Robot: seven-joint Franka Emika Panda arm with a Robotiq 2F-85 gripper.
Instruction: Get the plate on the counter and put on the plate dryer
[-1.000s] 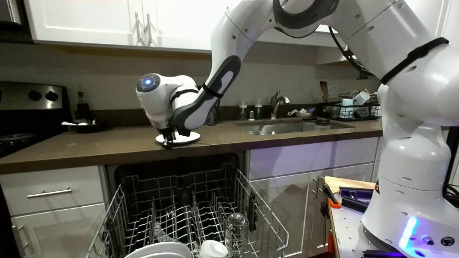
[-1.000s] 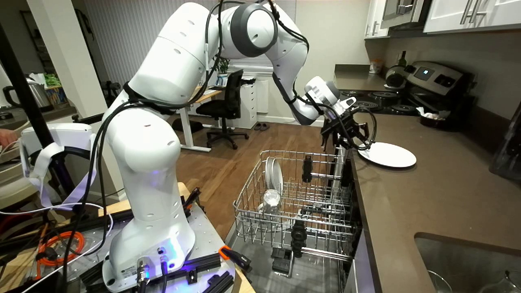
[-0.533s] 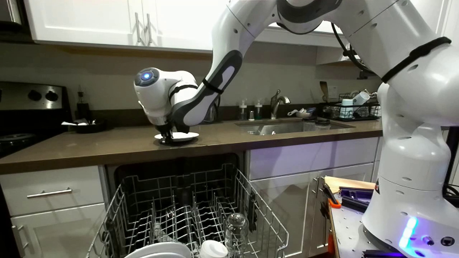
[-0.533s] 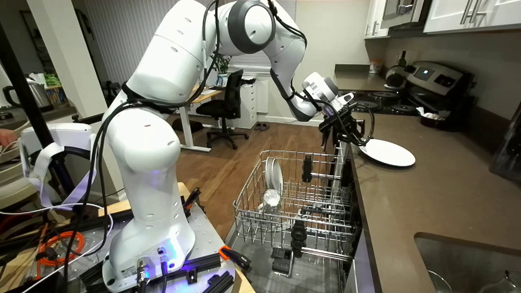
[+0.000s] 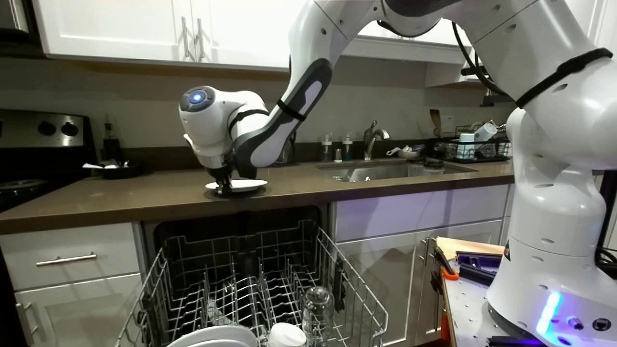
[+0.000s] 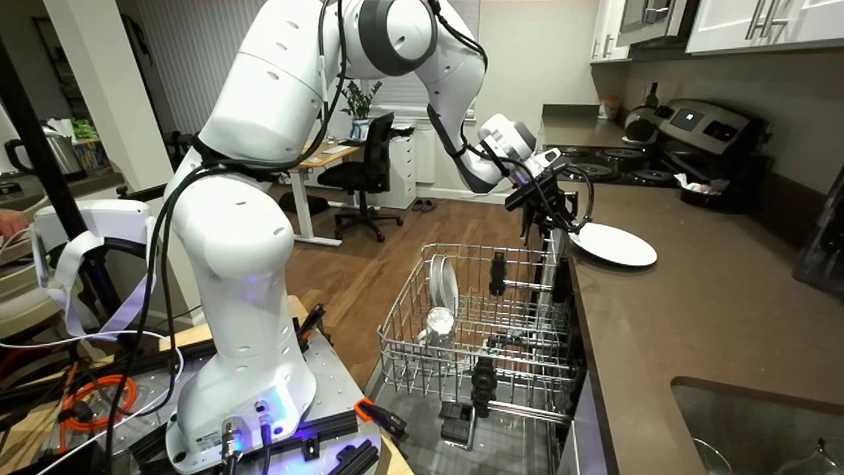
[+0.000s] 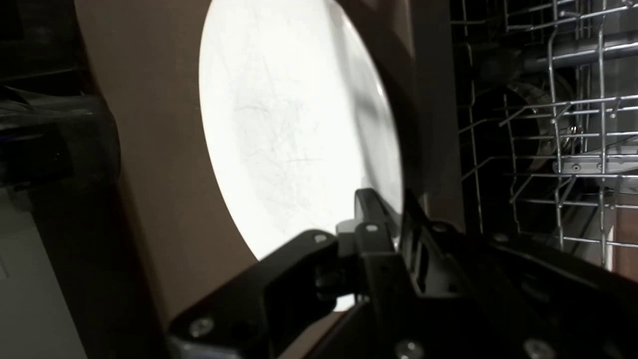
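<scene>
Fingers [image 7: 373,243] pinch the plate [image 7: 289,124] — seemingly just above the counter [image 6: 679,323].

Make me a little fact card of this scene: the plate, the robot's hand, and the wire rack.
Object: round white plate
Grasp: black gripper, closed on its rim
Position: over the brown counter; the shadow beneath suggests a slight lift
Destination: wire rack, pulled out, lower than the counter
Already loaded: white dishes, clear glass
Status: plate not yet racked

On brown counter [image 5: 144,192] — dish [image 5: 120,172], bottles [image 5: 326,152], black rack [image 5: 449,153].
</scene>
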